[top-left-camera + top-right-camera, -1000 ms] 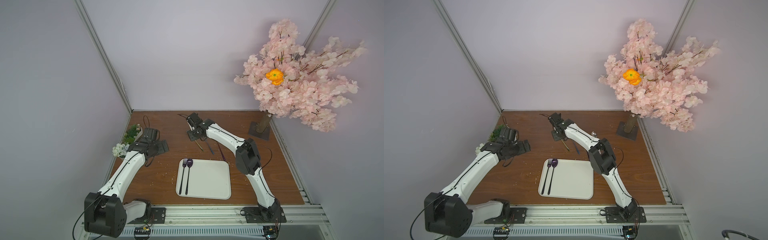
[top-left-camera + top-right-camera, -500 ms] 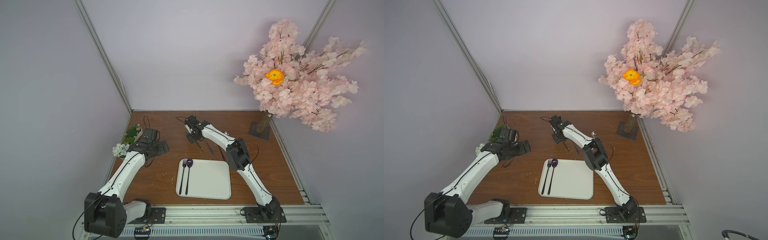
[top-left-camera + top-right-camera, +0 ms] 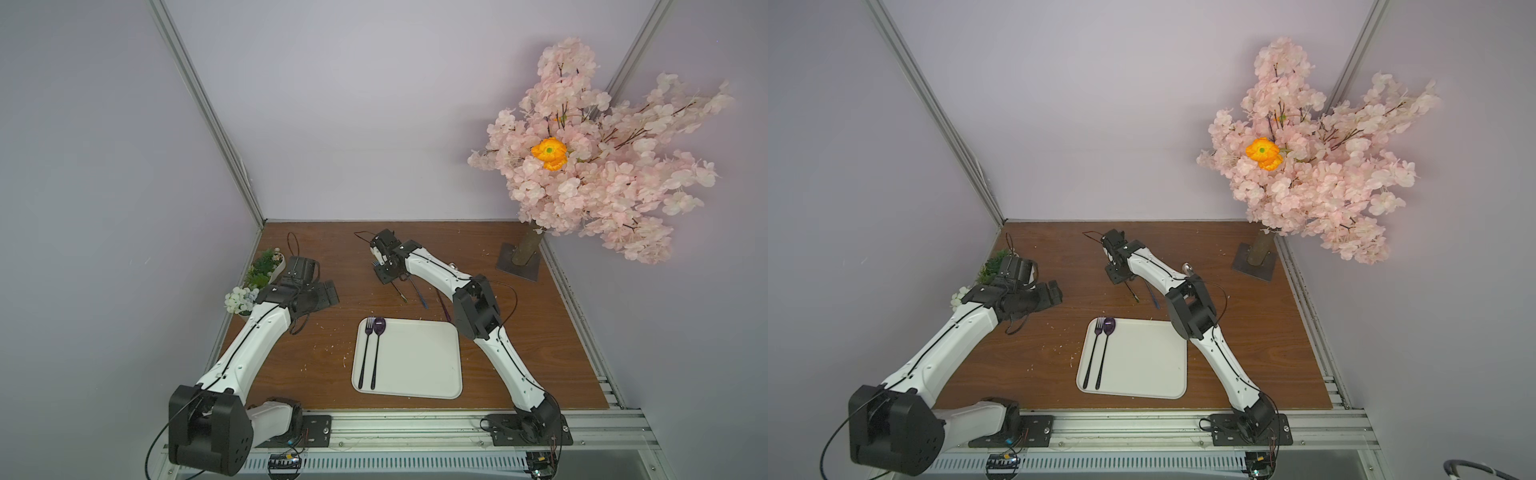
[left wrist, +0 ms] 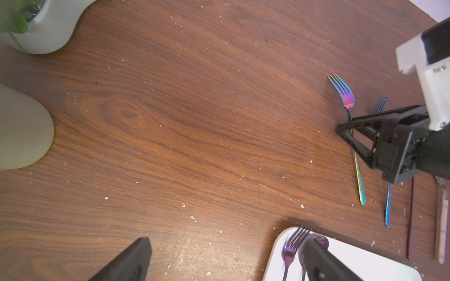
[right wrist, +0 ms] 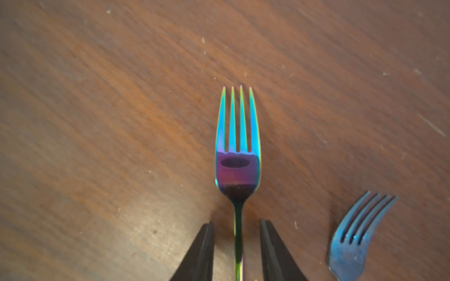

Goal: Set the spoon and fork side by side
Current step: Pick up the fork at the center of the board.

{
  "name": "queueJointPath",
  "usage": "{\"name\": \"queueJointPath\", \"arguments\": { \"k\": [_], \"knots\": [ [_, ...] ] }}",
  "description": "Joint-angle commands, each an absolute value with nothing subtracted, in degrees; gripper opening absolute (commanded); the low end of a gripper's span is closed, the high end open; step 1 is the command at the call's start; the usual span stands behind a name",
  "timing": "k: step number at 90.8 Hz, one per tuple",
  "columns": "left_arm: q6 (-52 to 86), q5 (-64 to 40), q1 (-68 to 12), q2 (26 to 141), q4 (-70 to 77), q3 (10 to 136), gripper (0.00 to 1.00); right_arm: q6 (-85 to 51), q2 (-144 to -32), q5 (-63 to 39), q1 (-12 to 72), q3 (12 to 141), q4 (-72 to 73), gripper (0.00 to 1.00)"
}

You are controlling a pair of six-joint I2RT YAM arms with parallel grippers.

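Jaws apart mid-frame, the right pincer (image 3: 387, 275) straddles the iridescent metal fork (image 5: 237, 170), whose thin handle, flat on the wooden worktop (image 5: 97, 121), could slip its grip.

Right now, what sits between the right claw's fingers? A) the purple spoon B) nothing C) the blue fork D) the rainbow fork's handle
D: the right wrist view shows the right claw straddling the handle of the rainbow fork, a gap on each side.
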State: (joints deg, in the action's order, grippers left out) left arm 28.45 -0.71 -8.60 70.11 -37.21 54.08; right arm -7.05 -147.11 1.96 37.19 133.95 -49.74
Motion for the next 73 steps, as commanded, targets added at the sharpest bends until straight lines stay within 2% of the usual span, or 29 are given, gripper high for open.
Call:
{"name": "queueJointPath", "arguments": {
  "k": [1, 7, 23, 32, 56, 73],
  "knots": [
    [28.4, -2.0, -8.2, 70.1, -37.5, 54.7, 1.0, -7.3, -149.5, 1.4, 36.7, 134.9, -48.3, 0.3],
    [28.2, -2.2, -8.1, 70.5, -37.5, 54.7, 1.0, -7.1, -149.7, 0.6, 36.7, 135.0, -47.7, 0.27],
    [27.5, -3.5, -8.2, 71.5, -35.9, 54.2, 1.0, -7.3, -149.7, 0.0, 36.4, 135.7, -47.0, 0.06],
    [27.6, -5.0, -8.2, 72.1, -34.3, 53.8, 1.0, -8.0, -149.2, -1.2, 35.9, 136.0, -46.9, 0.0],
    [28.7, -13.7, -7.7, 72.9, -27.1, 53.9, 1.0, -10.4, -143.3, -11.2, 33.8, 133.9, -43.7, 0.0],
    [32.3, -28.2, -6.7, 72.5, -13.6, 53.4, 0.99, -17.5, -132.6, -27.8, 31.2, 124.4, -35.3, 0.0]
  ]
}}
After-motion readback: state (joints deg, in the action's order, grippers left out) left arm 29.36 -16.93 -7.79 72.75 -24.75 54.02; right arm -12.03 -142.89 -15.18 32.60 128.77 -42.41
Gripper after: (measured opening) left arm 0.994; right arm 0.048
